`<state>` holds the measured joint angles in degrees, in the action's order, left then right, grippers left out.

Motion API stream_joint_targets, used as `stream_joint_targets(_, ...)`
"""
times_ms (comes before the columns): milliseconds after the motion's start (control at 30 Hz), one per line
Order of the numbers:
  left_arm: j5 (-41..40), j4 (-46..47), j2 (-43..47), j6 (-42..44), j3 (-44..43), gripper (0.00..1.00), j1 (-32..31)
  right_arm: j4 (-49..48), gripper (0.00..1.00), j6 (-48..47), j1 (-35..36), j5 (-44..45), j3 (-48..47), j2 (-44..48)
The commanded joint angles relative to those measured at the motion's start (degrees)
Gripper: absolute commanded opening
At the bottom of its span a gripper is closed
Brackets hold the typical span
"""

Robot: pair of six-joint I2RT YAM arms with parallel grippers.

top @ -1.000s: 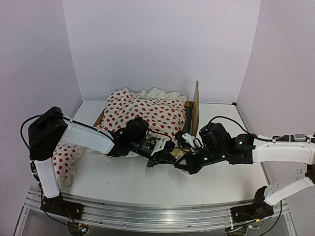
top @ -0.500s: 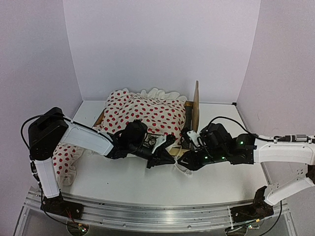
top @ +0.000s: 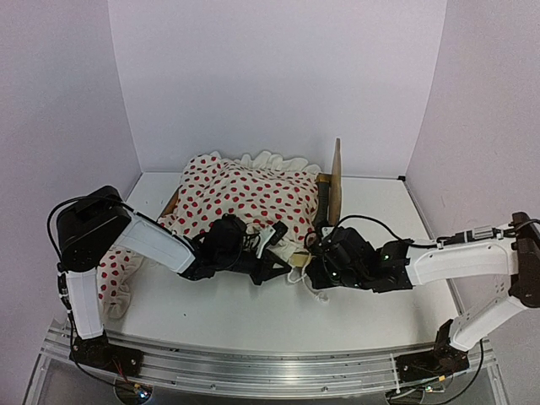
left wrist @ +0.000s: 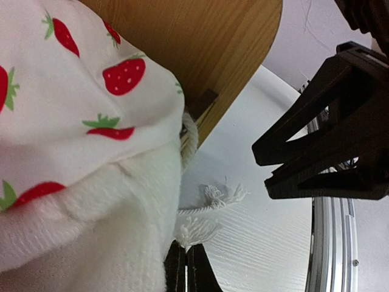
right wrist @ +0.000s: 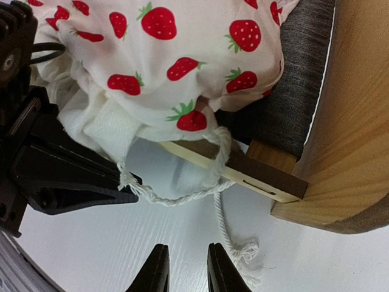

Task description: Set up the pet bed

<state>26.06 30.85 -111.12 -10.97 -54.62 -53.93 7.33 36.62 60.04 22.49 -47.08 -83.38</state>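
Note:
The pet bed is a light wooden frame whose headboard [top: 335,181] stands at the right; its side rail [right wrist: 243,170] and grey mattress [right wrist: 304,67] show in the right wrist view. A white cloth with red strawberries [top: 245,194] lies heaped over it. A white cord [right wrist: 182,198] hangs from the cloth's hem onto the table. My left gripper [left wrist: 185,267] is shut on one tasselled end [left wrist: 196,231] of this cord, just off the bed's near right corner. My right gripper [right wrist: 189,271] faces it, open, a little short of the cord's other tassel [right wrist: 244,252], nothing between its fingers.
More of the red-dotted cloth [top: 114,270] lies bunched at the table's left edge by the left arm. White walls close the table at the back and sides. The two grippers [top: 299,270] sit close together, front of the bed.
My right arm has slid left toward the bed's near corner and its jaws have gone from shut to open. The left gripper stayed shut on the cord and moved lower and a little sideways.

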Motion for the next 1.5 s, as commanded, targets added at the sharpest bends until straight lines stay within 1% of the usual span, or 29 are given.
stream_joint_targets(0, -3.20, 6.26, -1.09, -0.81, 0.44, 0.00, 0.14, -12.38, 0.23, 7.46, 0.64, 8.98, 1.83, -2.20)
stream_joint_targets(33, -3.27, 6.14, -1.12, -0.66, 0.54, 0.00, 0.14, -14.00, 0.24, 7.78, 0.64, 9.39, 1.92, -2.99)
stream_joint_targets(233, -3.49, 6.78, -1.44, 0.56, 1.06, 0.00, 0.12, -15.89, 0.26, 11.55, 0.65, 14.21, -0.15, -8.78)
stream_joint_targets(367, -3.97, 7.82, -1.45, 1.27, 0.89, 0.00, 0.06, -15.72, 0.25, 14.77, 0.63, 16.22, -1.36, -11.18)
stream_joint_targets(467, -4.06, 8.43, -1.47, 1.29, 1.20, 0.00, 0.06, -13.72, 0.24, 18.29, 0.66, 17.73, -1.75, -12.05)
stream_joint_targets(533, -4.09, 9.06, -1.57, 0.95, 1.42, 0.00, 0.00, -13.10, 0.24, 18.99, 0.66, 18.28, -2.21, -12.95)
stream_joint_targets(567, -4.09, 9.59, -1.73, 0.81, 1.52, 0.00, -0.03, -13.06, 0.23, 18.95, 0.62, 18.49, -2.35, -13.41)
stream_joint_targets(600, -4.10, 9.97, -1.82, 0.71, 1.60, 0.00, -0.03, -13.05, 0.20, 19.03, 0.59, 18.92, -2.43, -13.84)
stream_joint_targets(700, -3.65, 11.06, -2.03, 1.56, 1.59, 0.00, -0.11, -13.02, 0.04, 18.26, 0.51, 19.26, -2.30, -14.16)
stream_joint_targets(733, -3.46, 11.73, -2.04, 2.49, 1.65, 0.00, -0.12, -13.08, 0.01, 16.56, 0.52, 18.59, -2.44, -13.97)
stream_joint_targets(800, -3.23, 13.23, -2.11, 4.85, 1.73, 0.00, -0.16, -13.13, 0.00, 13.03, 0.51, 16.46, -2.48, -12.90)
stream_joint_targets(900, -3.45, 14.41, -2.55, 7.72, 1.14, 0.00, -0.21, -15.04, 0.00, 8.51, 0.03, 11.80, 0.48, -9.28)
stream_joint_targets(1000, -2.66, 14.68, -3.14, 8.83, 0.51, 0.00, -0.21, -17.91, 0.00, 5.36, -1.55, 5.77, 4.46, -4.79)
stream_joint_targets(1133, -0.91, 13.70, -4.18, 8.80, -0.57, 0.00, -0.27, -18.81, 0.00, 0.44, -3.73, -5.18, 6.99, -0.52)
stream_joint_targets(1333, 0.42, 11.83, -6.23, 8.85, -3.08, 0.00, -0.73, -18.99, 0.00, -3.66, -7.23, -20.04, 7.93, 0.82)
stream_joint_targets(1467, 1.45, 10.56, -7.82, 10.48, -5.79, 0.00, -0.90, -18.78, 0.00, -5.26, -8.10, -25.44, 8.12, 1.15)
